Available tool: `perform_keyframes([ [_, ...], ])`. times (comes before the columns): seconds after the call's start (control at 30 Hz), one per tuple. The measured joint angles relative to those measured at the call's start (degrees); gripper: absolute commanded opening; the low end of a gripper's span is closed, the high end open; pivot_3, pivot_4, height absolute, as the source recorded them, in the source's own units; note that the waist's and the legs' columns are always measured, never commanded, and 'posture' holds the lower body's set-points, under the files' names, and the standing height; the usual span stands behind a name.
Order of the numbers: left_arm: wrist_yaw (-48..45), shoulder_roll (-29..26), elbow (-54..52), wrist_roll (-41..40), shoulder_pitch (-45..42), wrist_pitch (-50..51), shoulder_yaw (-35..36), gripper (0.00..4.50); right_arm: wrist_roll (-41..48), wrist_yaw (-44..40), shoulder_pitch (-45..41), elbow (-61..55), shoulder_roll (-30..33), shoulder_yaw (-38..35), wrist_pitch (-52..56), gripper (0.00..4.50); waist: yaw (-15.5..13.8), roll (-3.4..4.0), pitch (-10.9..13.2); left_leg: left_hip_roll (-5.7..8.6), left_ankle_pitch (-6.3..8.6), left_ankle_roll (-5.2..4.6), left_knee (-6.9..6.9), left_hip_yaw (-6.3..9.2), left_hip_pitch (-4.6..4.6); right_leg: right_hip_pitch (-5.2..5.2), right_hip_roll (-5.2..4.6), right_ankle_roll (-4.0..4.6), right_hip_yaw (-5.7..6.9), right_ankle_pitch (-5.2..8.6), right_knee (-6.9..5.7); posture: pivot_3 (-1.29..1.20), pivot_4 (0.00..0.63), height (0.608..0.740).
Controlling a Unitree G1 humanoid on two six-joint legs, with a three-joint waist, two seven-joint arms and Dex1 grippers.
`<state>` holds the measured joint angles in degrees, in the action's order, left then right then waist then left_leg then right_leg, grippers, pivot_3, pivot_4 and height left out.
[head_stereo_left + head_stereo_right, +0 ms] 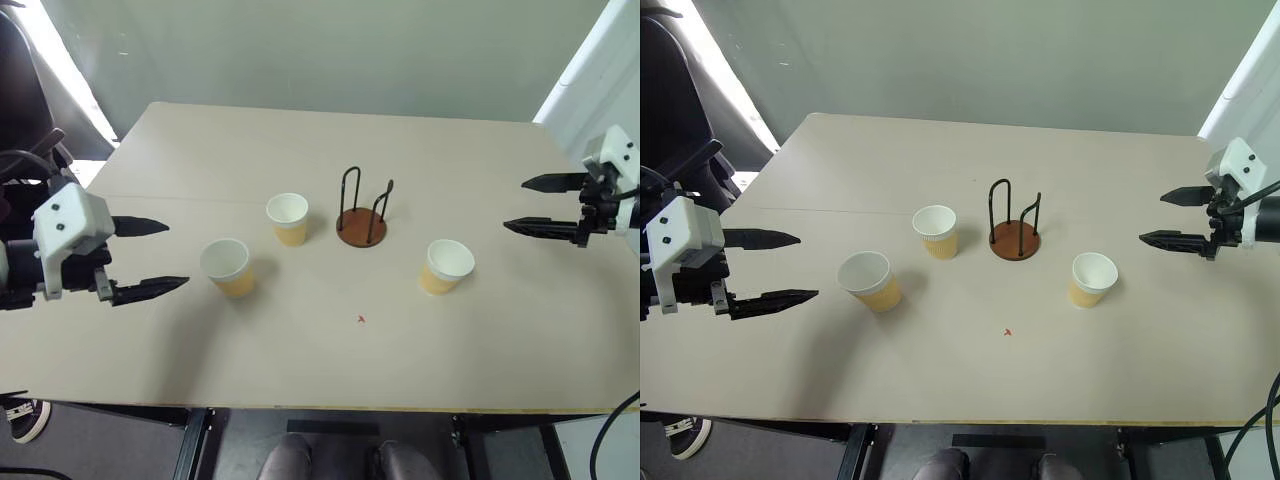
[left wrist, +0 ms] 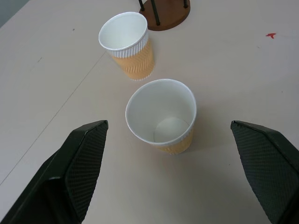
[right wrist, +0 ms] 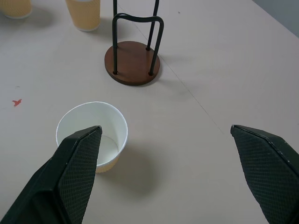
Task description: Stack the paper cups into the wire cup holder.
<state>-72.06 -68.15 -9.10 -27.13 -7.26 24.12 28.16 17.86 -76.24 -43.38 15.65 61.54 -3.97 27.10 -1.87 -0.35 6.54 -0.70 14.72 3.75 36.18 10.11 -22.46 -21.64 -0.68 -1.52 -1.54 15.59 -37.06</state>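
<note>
Three paper cups stood upright and apart on the table [image 1: 300, 140], mouths up, none of them in the holder. The left cup [image 1: 228, 266] sat nearest the left gripper [image 1: 148, 256]; the middle cup [image 1: 289, 219] stood a little farther back, just left of the wire cup holder [image 1: 362, 212]. That holder, brown disc base with black wire loops rising from it, was near the table's middle and had nothing inside. The right cup [image 1: 445, 266] sat off to the holder's right and nearer the front edge. A small red mark [image 1: 361, 319] showed on the tabletop in front of the holder. The left gripper hovered at the left side, fingers spread wide, holding nothing. The right gripper [image 1: 535, 205] hung over the right edge, fingers likewise spread, empty.
</note>
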Motion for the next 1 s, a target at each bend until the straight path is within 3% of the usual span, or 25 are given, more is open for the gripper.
perform_keyframes([
  [0.73,1.3,1.3,0.5,0.0,-3.4,-0.3,-3.2,4.48,2.0,0.9,-1.4,-3.1,-0.2,0.0,2.3,4.5,0.0,0.0,0.0,-0.03,-0.01,0.03,-0.02,-0.02,-0.01,-0.05,0.05,0.0,-0.02,0.0,0.0,0.0,0.15,0.74],
  [1.0,3.8,2.4,1.4,0.0,-11.0,0.3,-8.8,4.48,5.8,9.0,-4.0,-11.6,-10.5,1.3,13.5,4.5,0.1,-0.01,0.0,-0.07,-0.05,0.09,-0.02,-0.02,0.04,-0.1,0.1,0.0,-0.05,0.0,0.0,0.0,0.15,0.74],
])
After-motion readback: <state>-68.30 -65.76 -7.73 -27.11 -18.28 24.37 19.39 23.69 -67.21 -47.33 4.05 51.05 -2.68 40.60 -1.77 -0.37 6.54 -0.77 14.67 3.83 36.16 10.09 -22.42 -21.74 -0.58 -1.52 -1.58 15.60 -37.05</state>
